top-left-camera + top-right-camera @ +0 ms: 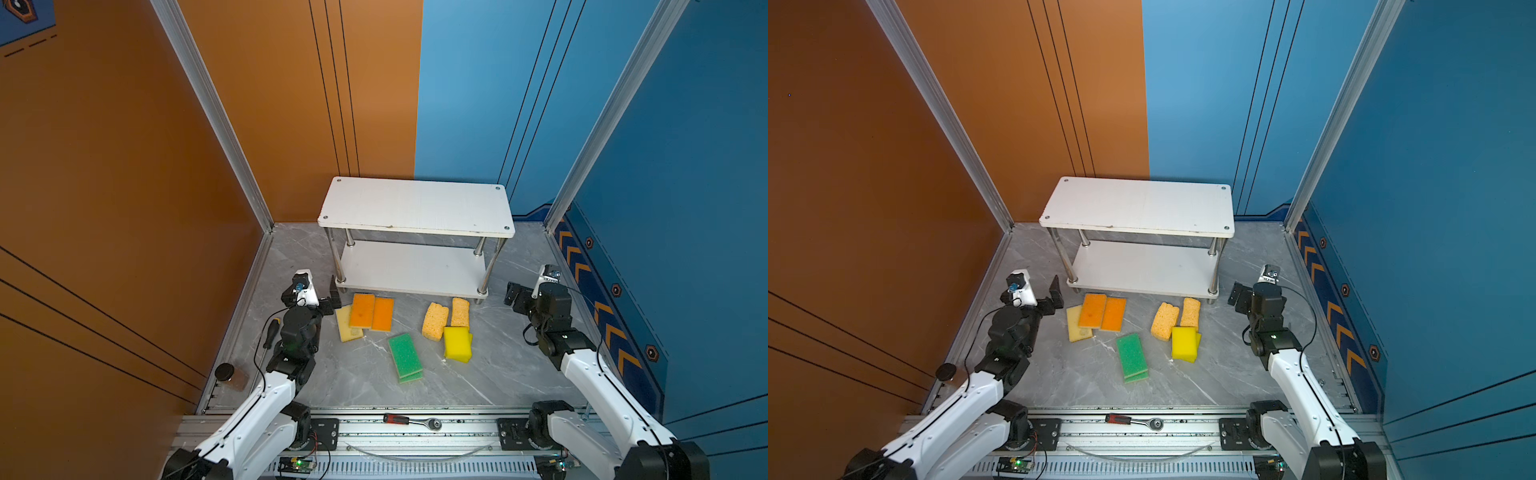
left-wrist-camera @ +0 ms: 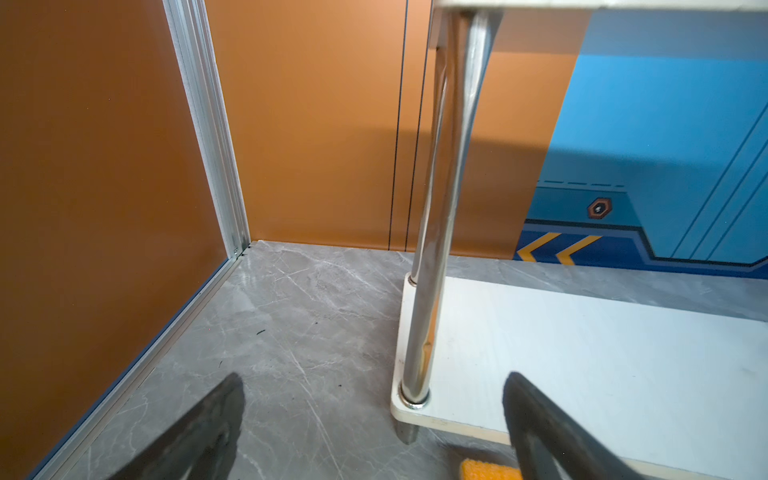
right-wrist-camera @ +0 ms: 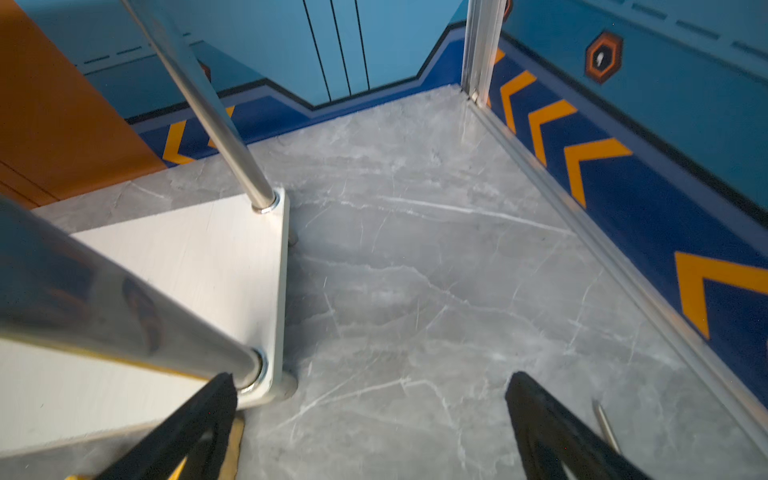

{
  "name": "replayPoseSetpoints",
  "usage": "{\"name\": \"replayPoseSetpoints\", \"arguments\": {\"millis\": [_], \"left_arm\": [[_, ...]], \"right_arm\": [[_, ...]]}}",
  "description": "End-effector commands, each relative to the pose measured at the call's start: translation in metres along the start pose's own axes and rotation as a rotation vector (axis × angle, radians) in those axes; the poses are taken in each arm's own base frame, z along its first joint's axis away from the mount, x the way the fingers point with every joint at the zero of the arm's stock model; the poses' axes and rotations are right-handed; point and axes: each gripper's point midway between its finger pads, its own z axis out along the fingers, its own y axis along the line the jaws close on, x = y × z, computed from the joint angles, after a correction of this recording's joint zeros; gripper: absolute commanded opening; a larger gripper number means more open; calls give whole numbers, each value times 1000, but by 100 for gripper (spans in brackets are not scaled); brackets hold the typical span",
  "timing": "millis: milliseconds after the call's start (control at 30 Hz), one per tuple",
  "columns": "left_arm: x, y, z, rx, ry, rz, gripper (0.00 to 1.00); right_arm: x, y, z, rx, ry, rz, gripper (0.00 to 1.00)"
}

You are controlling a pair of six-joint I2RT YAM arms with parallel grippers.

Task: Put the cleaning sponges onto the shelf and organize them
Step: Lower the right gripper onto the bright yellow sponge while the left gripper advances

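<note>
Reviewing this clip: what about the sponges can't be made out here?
- Lower green sponge: in both top views, mostly covered by the upper green sponge.
- Lower yellow sponge: only a sliver shows past the upper yellow sponge.
- Pale sponge: partly under an orange sponge; underside unseen.
- Left wrist view: orange sponge corner, cut by the frame edge; which sponge, unclear.

Robot lab test cell: aluminium frame posts (image 1: 220, 120), printed wall panels (image 1: 104, 166), arms (image 1: 257, 399) bolted to rail (image 1: 457, 434), ratchet (image 1: 411, 420) lying there.

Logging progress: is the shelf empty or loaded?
Empty. Both boards of the shelf are bare in both top views; the sponges all lie on the tabletop before it.
</note>
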Motion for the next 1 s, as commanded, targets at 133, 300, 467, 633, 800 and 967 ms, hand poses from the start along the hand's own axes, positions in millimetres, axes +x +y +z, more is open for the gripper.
{"name": "replayPoseSetpoints", "arguments": {"millis": [133,300,467,633,800,967], "left_arm": [[24,-2,-26,31,145,-174,98],[37,-22,-40,154,229,-243,98],[53,-26,-46,179,272,-294,98],[57,-29,-48,192,311,-292,98],[62,-32,-47,200,346,-277,98],[72,-37,-44,207,393,-267,98]], "right_arm": [[44,27,-31,-165,221,91,100],[63,49,-48,-250,262,105,100],[84,69,-63,-299,278,62,100],[104,97,-76,-404,304,22,100],[123,108,-79,-385,320,-32,100],[138,125,-83,-366,305,-123,100]]}}
